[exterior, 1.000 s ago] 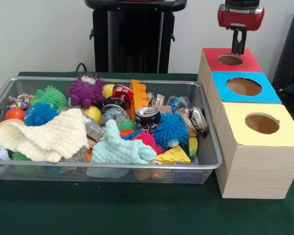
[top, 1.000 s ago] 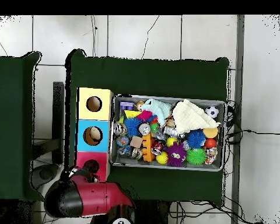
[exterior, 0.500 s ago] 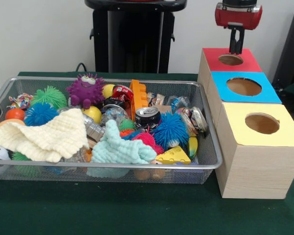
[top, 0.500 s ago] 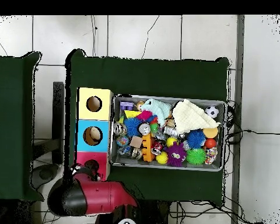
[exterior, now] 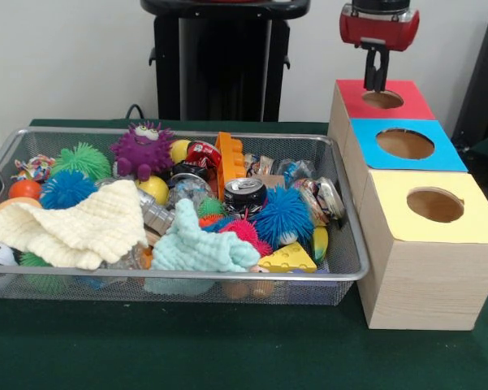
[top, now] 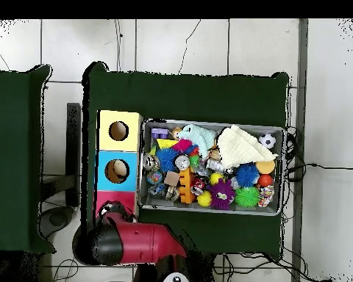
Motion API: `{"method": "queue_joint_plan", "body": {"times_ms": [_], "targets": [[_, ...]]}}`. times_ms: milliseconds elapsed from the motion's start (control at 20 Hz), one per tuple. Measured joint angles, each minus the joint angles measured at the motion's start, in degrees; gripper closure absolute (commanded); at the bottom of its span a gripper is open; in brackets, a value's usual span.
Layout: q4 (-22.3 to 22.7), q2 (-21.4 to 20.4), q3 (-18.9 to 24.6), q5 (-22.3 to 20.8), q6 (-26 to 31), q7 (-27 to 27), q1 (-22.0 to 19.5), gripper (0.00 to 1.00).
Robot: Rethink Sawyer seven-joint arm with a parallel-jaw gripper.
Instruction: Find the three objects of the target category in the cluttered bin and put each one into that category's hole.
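My gripper (exterior: pixel 376 78) hangs just above the round hole (exterior: pixel 382 98) in the red-topped box (exterior: pixel 410 106), near the hole's left rim. It is closed and holds nothing. In the overhead view the red arm (top: pixel 139 242) covers the gripper and most of the red box. The wire bin (exterior: pixel 341 275) is full of mixed things: spiky balls such as a blue one (exterior: pixel 283 216), a crushed can (exterior: pixel 244 193), a purple monster toy (exterior: pixel 143 149), a cream cloth (exterior: pixel 77 226) and a mint cloth (exterior: pixel 196 248).
A blue-topped box (exterior: pixel 451 153) and a yellow-topped box (exterior: pixel 479 223), each with a round hole, stand in a row in front of the red one, right of the bin. A black pedestal (exterior: pixel 223 61) rises behind the bin. Green cloth (exterior: pixel 227 349) covers the table.
The gripper has shifted left and slightly up over the red box, from the hole's right side to its left rim. In the overhead view the arm swung towards the bin side.
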Motion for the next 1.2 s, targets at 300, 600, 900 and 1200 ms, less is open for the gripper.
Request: {"method": "queue_joint_plan", "body": {"times_ms": [300,600,900,1200], "targets": [[-1.33,-0.21,0.07,-2.53,4.32,0.00,-2.23,1.00],[-2.38,-0.18,0.26,-3.96,4.50,0.00,-3.83,1.00],[-3.83,0.60,1.45,-6.52,4.50,0.00,-6.60,1.00],[-6.10,3.28,4.12,-10.22,4.50,0.00,-11.02,1.00]]}}
